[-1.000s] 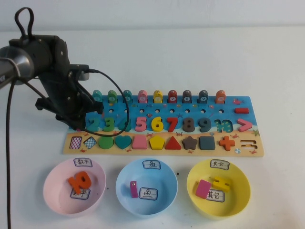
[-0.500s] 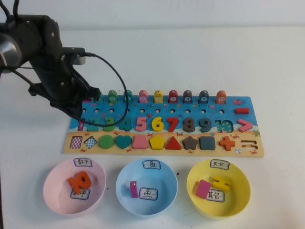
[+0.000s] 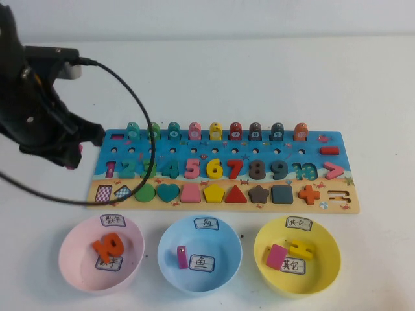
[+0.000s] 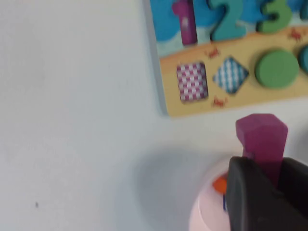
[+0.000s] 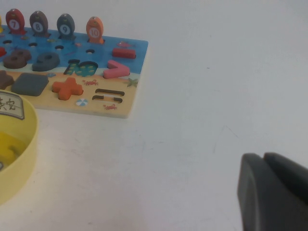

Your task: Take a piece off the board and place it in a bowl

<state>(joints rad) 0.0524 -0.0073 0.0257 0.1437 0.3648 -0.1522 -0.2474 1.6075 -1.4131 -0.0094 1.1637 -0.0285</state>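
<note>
My left gripper (image 3: pixel 74 154) hangs over the table just off the board's (image 3: pixel 220 197) left end, behind the pale pink bowl (image 3: pixel 71 262). It is shut on the magenta stick-like piece (image 4: pixel 261 134), which juts out beyond the fingers (image 4: pixel 250 192). The pink bowl's rim (image 4: pixel 204 214) lies right under the gripper (image 4: pixel 263 166). A magenta "1" shape (image 3: pixel 110 170) shows at the left end of the numeral row; I cannot tell if it is a piece or a painted slot. My right gripper (image 5: pixel 265 159) is shut and empty over bare table beyond the board's right end.
The pink bowl holds an orange "10" (image 3: pixel 108 245). A blue bowl (image 3: pixel 200 254) and a yellow bowl (image 3: pixel 297 254) stand to its right, each holding pieces. The left arm's black cable (image 3: pixel 139 110) loops over the board's left part.
My left gripper has drawn leftward off the board's left end with the magenta piece in it. The row's left end, hidden before, now shows.
</note>
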